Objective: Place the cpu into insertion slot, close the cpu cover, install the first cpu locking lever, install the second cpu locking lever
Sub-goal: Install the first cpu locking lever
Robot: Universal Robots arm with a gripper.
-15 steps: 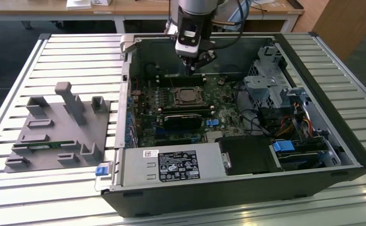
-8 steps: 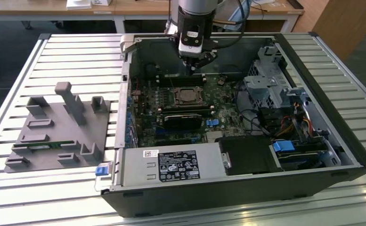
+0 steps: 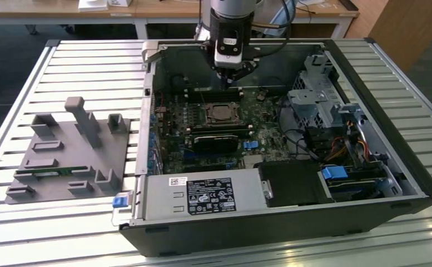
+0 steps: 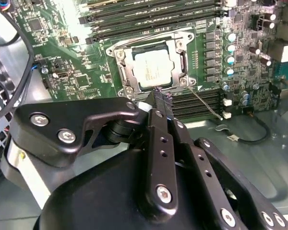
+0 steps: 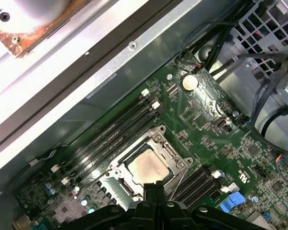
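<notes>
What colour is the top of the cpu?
Dull silver-grey; the cpu shows best in the second wrist view.

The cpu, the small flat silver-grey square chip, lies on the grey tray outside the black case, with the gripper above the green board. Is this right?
No. In both wrist views the cpu lies in the silvery-rimmed square insertion slot, inside the black case; the gripper is above the green board.

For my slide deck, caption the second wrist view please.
Shut gripper poised beside the insertion slot, with the cpu framed by the cpu cover.
</notes>
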